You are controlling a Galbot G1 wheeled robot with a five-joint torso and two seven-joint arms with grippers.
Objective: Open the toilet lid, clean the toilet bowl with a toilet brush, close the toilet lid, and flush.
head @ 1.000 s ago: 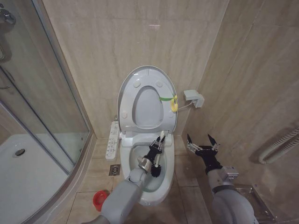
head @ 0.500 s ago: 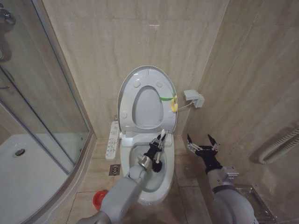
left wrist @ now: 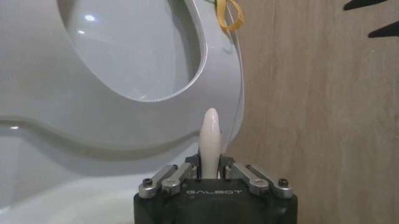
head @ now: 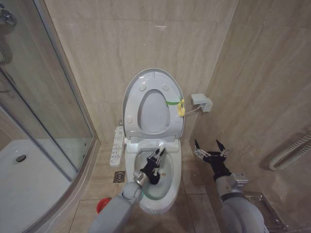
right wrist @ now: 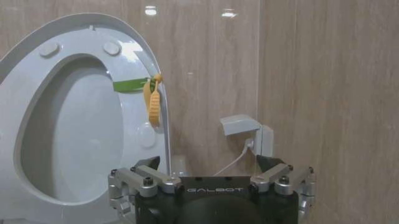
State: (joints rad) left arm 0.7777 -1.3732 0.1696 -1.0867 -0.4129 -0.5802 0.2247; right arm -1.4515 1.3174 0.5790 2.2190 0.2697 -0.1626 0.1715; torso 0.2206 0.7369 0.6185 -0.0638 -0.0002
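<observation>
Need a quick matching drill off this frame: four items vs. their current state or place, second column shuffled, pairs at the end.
Items:
1. toilet lid
2. toilet brush
3. right gripper
4. red cup

States or places:
A. on the floor, on the robot's left of the toilet bowl
B. raised upright against the wall
C. open, holding nothing, in the air on the robot's right of the bowl
D. gripped by the left gripper, head down inside the bowl

Pairs: 1-B, 2-D, 3-C, 4-A
</observation>
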